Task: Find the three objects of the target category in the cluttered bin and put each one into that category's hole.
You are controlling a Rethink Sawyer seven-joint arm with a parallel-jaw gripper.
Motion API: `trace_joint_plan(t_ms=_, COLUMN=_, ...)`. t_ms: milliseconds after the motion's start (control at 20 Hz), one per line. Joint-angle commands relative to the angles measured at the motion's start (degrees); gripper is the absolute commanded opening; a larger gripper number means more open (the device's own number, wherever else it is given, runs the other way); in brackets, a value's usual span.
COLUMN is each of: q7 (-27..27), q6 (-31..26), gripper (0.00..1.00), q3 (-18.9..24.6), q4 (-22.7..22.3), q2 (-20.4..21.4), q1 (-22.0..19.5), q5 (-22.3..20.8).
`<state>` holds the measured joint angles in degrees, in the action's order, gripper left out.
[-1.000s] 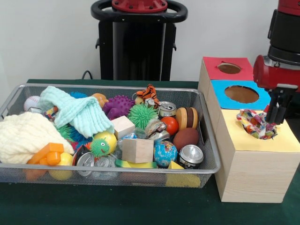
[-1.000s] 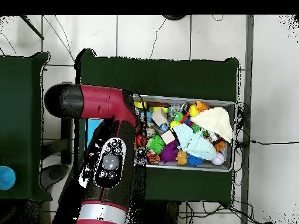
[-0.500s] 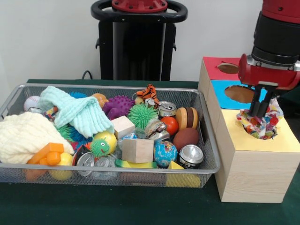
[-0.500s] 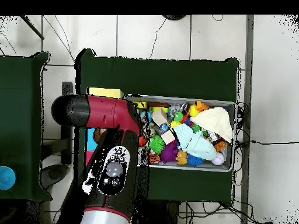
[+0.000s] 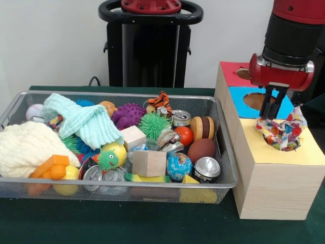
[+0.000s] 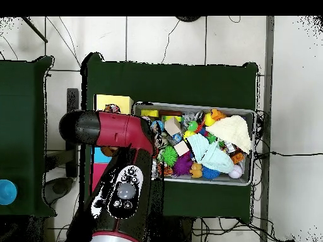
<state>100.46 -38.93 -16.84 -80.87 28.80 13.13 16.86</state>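
Since the earlier frames we see the arm has swung from the right edge toward the middle right of the front view, and the gripper (image 5: pixel 269 115) now hangs over the left rim of the hole in the yellow box top (image 5: pixel 284 152). Its two dark fingers (image 5: pixel 266 104) stand slightly apart with a narrow gap; they grip nothing that we can make out. The patterned cloth (image 5: pixel 281 133) sits bunched in that hole, part above the rim, its lower part hidden inside. The fingertips end at the cloth's upper left edge; we cannot tell if they touch it.

On the left, the wire bin (image 5: pixel 226 168) holds its clutter unchanged: a cream knit (image 5: pixel 25 147) and a mint cloth (image 5: pixel 84 122) at the left, wooden cubes (image 5: pixel 149 162), a globe ball (image 5: pixel 179 166) and cans (image 5: pixel 206 169) toward the right. Much of the pile is buried under other things.

Behind the yellow top, the blue top (image 5: pixel 238 104) and red top (image 5: pixel 236 73) are partly covered by the arm.

In the overhead view the arm (image 6: pixel 123 164) hides the gripper and parts of the cloth and the box; much of the yellow top (image 6: pixel 113 103) shows at the upper left, more than before, with parts of the blue and red tops.
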Motion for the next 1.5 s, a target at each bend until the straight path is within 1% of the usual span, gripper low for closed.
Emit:
trace_joint_plan(t_ms=50, q7=10.5, q6=0.7, gripper=0.0, q3=6.8, q4=-6.4, q2=0.2, q1=-0.9, q5=2.0)
trace_joint_plan(t_ms=300, q7=10.8, q6=2.7, gripper=0.0, q3=9.3, q4=-7.4, q2=0.3, q1=-0.8, q5=3.8)
trace_joint_plan(t_ms=400, q7=10.5, q6=5.0, gripper=0.0, q3=11.0, q4=-7.7, q2=0.0, q1=-1.4, q5=4.9)
trace_joint_plan(t_ms=600, q7=11.3, q6=7.4, gripper=0.0, q3=12.1, q4=-5.4, q2=-1.9, q1=-1.0, q5=5.9)
trace_joint_plan(t_ms=750, q7=12.4, q6=8.5, gripper=0.0, q3=11.2, q4=-2.5, q2=-4.1, q1=-0.3, q5=5.7)
trace_joint_plan(t_ms=1050, q7=12.4, q6=8.6, gripper=0.0, q3=8.9, q4=-0.7, q2=-5.5, q1=0.2, q5=4.4)
trace_joint_plan(t_ms=1250, q7=13.8, q6=7.6, gripper=0.0, q3=5.2, q4=2.0, q2=-6.6, q1=1.4, q5=3.2)
trace_joint_plan(t_ms=1500, q7=14.5, q6=7.0, gripper=0.0, q3=1.1, q4=5.1, q2=-7.4, q1=1.6, q5=2.8)
